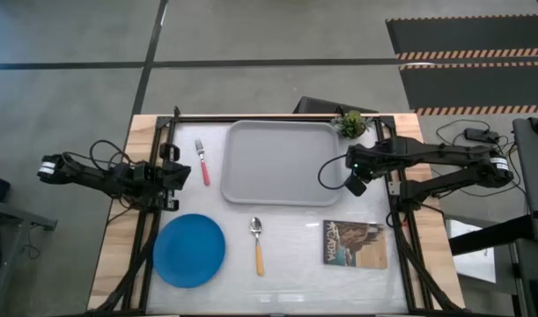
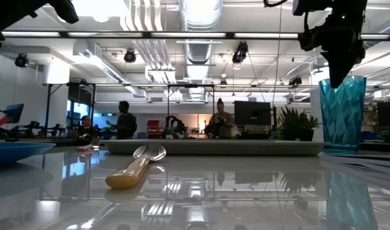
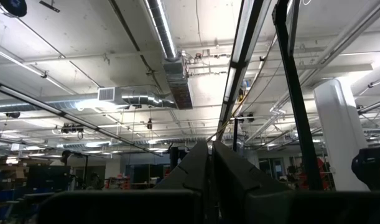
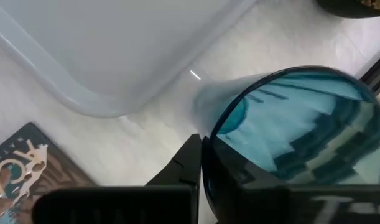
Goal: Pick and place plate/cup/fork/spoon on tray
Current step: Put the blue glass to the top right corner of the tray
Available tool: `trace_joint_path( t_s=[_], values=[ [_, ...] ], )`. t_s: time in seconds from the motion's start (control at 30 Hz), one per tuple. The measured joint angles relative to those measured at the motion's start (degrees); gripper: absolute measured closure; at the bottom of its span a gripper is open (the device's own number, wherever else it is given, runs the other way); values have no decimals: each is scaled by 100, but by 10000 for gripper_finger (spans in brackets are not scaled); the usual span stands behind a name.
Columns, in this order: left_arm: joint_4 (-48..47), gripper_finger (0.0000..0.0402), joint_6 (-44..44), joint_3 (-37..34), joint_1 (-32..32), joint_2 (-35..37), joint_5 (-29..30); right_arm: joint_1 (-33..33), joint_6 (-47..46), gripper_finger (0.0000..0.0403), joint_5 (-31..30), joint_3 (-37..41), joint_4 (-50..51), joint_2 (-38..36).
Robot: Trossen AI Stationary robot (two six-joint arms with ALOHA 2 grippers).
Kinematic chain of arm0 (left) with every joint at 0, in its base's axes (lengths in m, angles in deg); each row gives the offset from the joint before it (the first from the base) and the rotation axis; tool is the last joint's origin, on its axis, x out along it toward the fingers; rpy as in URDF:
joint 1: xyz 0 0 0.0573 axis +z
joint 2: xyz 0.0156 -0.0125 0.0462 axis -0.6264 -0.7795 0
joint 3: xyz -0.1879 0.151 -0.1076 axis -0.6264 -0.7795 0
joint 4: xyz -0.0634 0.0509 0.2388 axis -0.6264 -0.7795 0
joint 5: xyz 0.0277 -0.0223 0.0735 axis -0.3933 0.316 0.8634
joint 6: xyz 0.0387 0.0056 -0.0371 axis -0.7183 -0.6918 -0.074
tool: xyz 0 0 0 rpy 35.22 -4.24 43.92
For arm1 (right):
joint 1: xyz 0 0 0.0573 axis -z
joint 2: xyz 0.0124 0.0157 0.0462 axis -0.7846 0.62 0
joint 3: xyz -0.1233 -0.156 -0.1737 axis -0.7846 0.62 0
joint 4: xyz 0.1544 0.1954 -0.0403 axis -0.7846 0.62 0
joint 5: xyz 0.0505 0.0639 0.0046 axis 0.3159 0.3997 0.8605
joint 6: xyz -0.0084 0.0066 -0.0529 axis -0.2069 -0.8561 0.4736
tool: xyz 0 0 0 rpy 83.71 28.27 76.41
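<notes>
The teal ribbed cup (image 2: 341,115) stands on the table just right of the grey tray (image 1: 277,163), and my right gripper (image 2: 337,70) comes down on it from above, shut on its rim. The cup also shows in the right wrist view (image 4: 295,124). The blue plate (image 1: 189,249) lies flat at the near left. The orange-handled spoon (image 1: 257,242) lies beside it. The pink-handled fork (image 1: 202,161) lies left of the tray. My left gripper (image 3: 208,168) is shut and empty at the table's left edge, pointing up. My right gripper holds the cup's rim (image 4: 208,140), with one finger (image 4: 186,165) outside the wall and the other (image 4: 252,186) inside the cup. The fingers come from above, pointing down. The cup stays upright, its base at table level beside the tray.
A brown picture-covered book (image 1: 354,244) lies near the cup, toward the near right. A small green potted plant (image 1: 350,123) stands at the tray's far right corner. People stand in the room behind the table (image 2: 124,121).
</notes>
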Motion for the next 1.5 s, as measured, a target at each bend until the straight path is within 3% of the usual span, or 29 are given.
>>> trace_joint_path(
  t_s=[0.37, 0.8, 1.07, 1.33, 1.5],
  values=[
    [1, 398, -1, 0, -4, -2, 2, 0, 303, 394, -67, -1436, 279, 353],
    [1, 398, 10, 0, -4, -2, 2, 173, 1925, 394, -65, -3241, 267, 2213],
    [1, 398, 24, 0, -2, -2, 2, 920, 2947, 394, 270, -3753, 178, 2884],
    [1, 398, 23, 0, 2, -2, 2, 1897, 3799, 394, 1023, -3767, -711, 3399],
    [1, 398, 23, 0, 0, 6, 2, 2250, 4141, 394, 1142, -3927, -888, 3883]
  ],
)
